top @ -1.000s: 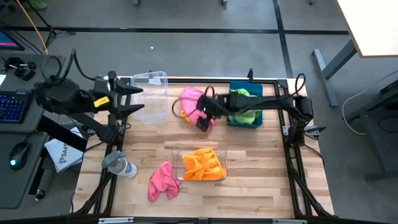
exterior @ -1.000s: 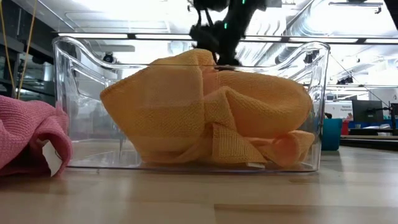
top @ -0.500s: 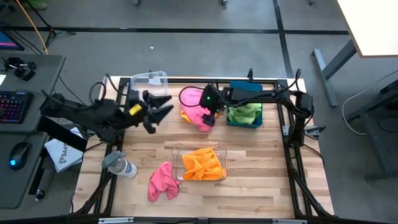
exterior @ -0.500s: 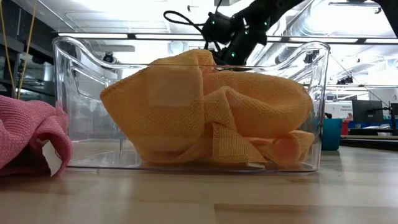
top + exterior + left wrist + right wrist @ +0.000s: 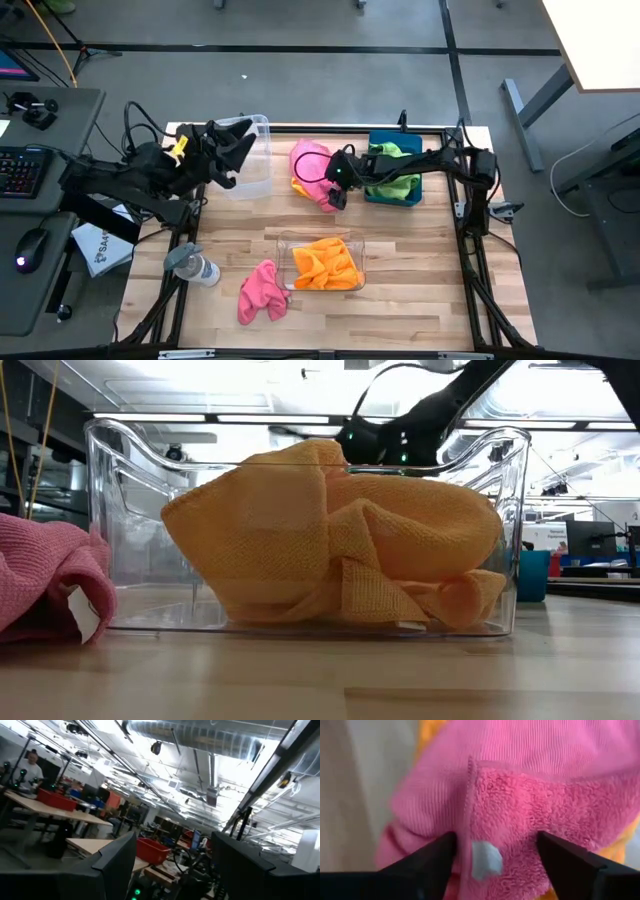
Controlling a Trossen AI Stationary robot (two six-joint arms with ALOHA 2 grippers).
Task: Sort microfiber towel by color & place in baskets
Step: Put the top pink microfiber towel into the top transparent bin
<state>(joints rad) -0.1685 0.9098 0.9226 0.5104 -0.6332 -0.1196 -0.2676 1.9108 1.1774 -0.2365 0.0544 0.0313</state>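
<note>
A pile of pink microfiber towels [image 5: 310,160] with an orange one under it lies on the table's far middle. My right gripper [image 5: 336,192] is open, low over the pile's near edge; in its wrist view its fingers stand on either side of a pink towel [image 5: 530,795] with a white tag [image 5: 486,860]. My left gripper [image 5: 238,150] is open, raised over the empty clear basket [image 5: 262,125], and tipped upward toward the ceiling [image 5: 172,850]. Green towels [image 5: 395,180] fill the blue basket [image 5: 385,138]. Orange towels [image 5: 330,550] fill the near clear basket [image 5: 285,240]. My right gripper comes at the pink towel from above, near its tagged edge [image 5: 470,820], and a raised part of the towel lies between the open fingers [image 5: 432,860]. Whether the fingers touch the cloth I cannot tell.
A lone pink towel [image 5: 262,290] lies on the table near the front, left of the orange basket, also in the low view [image 5: 45,575]. A grey-capped clear bottle [image 5: 192,265] lies at the table's left edge. Bare wood shows at the near right.
My left gripper swung out toward the table's middle, then back toward the far left over the clear basket, staying open. My right gripper stayed over the pink pile's near edge and sank lower.
</note>
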